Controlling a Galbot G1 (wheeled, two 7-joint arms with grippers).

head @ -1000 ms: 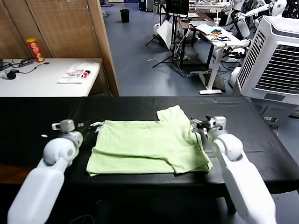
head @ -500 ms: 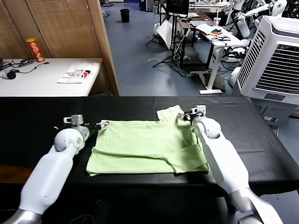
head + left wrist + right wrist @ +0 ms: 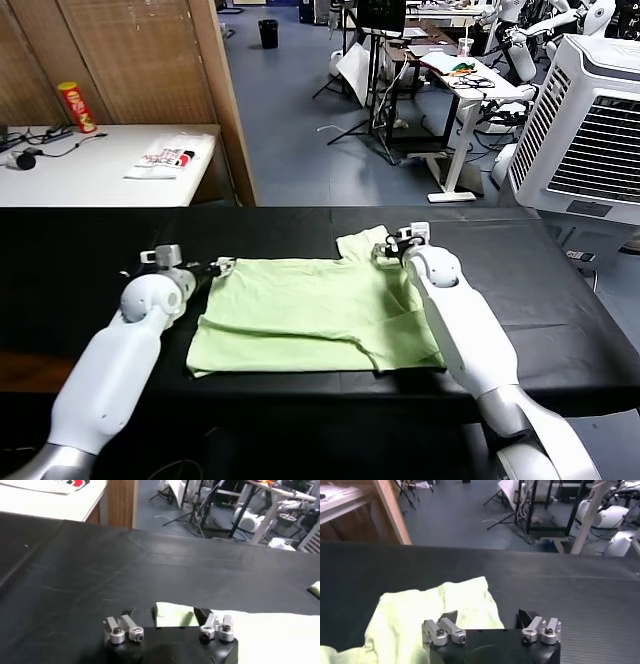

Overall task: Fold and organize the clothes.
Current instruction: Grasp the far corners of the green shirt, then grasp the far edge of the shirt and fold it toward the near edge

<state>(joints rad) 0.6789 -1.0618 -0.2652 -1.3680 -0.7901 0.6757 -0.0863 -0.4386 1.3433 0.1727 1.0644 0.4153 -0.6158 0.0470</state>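
The shirt (image 3: 315,315) lies flat on the black table (image 3: 90,240); left tool (image 3: 170,620) and right tool (image 3: 487,617) straddle its far corners, half-open, holding nothing; pinch both corners evenly.

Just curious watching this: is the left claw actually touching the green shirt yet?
Not yet. In the left wrist view, the shirt's corner lies between the left gripper's two fingertips, which are still open above it.

Over the last second the left gripper (image 3: 213,268) has slid inward to the shirt's (image 3: 310,315) far left corner. The right gripper (image 3: 385,249) has swung in from the right edge to the raised sleeve. Both jaws appear narrower, though finger contact is unclear.
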